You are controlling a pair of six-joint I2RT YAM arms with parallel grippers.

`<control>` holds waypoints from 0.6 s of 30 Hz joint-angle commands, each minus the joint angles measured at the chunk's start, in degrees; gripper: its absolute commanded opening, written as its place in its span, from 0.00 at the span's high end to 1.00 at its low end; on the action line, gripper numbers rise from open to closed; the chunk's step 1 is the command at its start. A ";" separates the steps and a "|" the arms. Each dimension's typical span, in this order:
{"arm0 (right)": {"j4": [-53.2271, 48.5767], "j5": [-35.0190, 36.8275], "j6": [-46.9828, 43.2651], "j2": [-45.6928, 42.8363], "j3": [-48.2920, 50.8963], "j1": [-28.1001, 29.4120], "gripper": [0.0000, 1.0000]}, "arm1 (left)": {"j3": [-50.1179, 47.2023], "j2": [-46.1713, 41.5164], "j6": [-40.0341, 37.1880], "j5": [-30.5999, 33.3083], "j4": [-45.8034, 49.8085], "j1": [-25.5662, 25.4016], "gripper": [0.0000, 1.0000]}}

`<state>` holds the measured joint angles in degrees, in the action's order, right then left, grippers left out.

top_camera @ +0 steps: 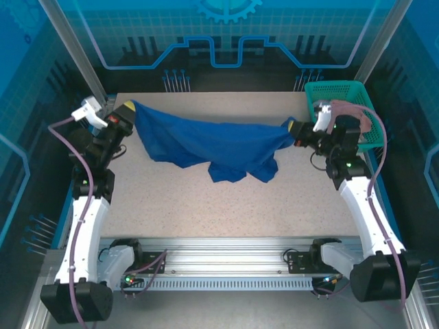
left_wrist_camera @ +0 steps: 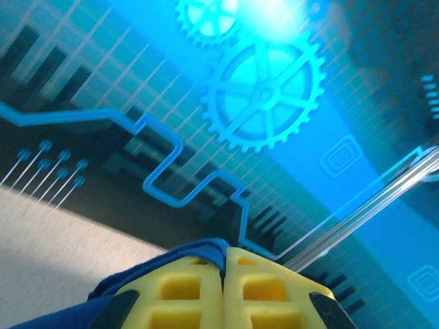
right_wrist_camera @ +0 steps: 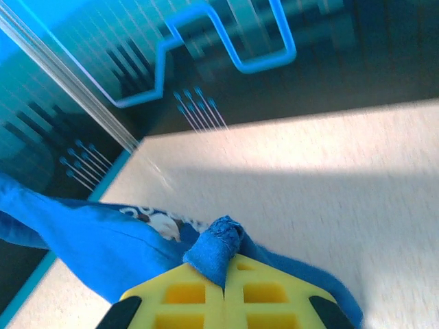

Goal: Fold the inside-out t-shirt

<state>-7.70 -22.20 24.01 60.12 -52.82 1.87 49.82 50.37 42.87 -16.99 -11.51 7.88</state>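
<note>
Along the near edge of the table point(top_camera: 206, 199), count two arms bolted side by side, each with one gripper. Also counted: one inside-out t-shirt point(top_camera: 219, 144), one teal basket point(top_camera: 341, 88), one dusty-pink garment point(top_camera: 354, 111). Left arm: rises from its base at the near left, forearm leaning toward the far left corner, wrist turned inward toward the middle of the table. Left gripper point(top_camera: 127, 107) sits at that corner; in the left wrist view its yellow pads point(left_wrist_camera: 185, 288) are pressed flat together, with blue cloth point(left_wrist_camera: 199, 245) pinched at their tips and more bunched at the lower left. T-shirt: royal blue, strung between the two grippers across the far half of the table, upper edge sagging in the middle, loose bulk hanging down at centre, and its lowest folds seem to touch the tabletop. Right arm: climbs from its base at the near right, elbow out toward the right edge, wrist pointing left. Right gripper point(top_camera: 293, 129) is just beside the basket's near left corner; in the right wrist view its pads point(right_wrist_camera: 264, 291) are closed tight on a rolled nub of shirt fabric point(right_wrist_camera: 216, 250), and a patch of white lettering point(right_wrist_camera: 161, 223) shows on the cloth trailing off to the left. Basket stands at the far right corner, with the pink garment lying inside it behind the right wrist.
</note>
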 commanded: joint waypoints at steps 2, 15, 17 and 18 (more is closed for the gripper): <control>-11.10 7.40 2.34 -3.27 10.64 3.99 1.00 | -5.77 -3.12 -5.56 -0.41 13.11 0.64 1.00; -11.71 13.35 10.92 5.74 22.41 10.64 0.76 | -14.52 -5.65 -4.82 -5.67 16.98 0.85 1.00; -13.29 14.04 10.15 7.37 21.46 10.61 0.72 | -15.18 -5.64 -4.56 -5.92 16.58 0.85 1.00; -13.92 14.11 9.77 8.02 21.06 10.69 0.70 | -15.28 -5.64 -4.53 -5.95 16.42 0.86 1.00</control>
<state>-18.63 -9.78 34.39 66.81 -29.65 11.99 35.31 45.52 38.63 -20.88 4.97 8.10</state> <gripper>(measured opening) 0.292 0.058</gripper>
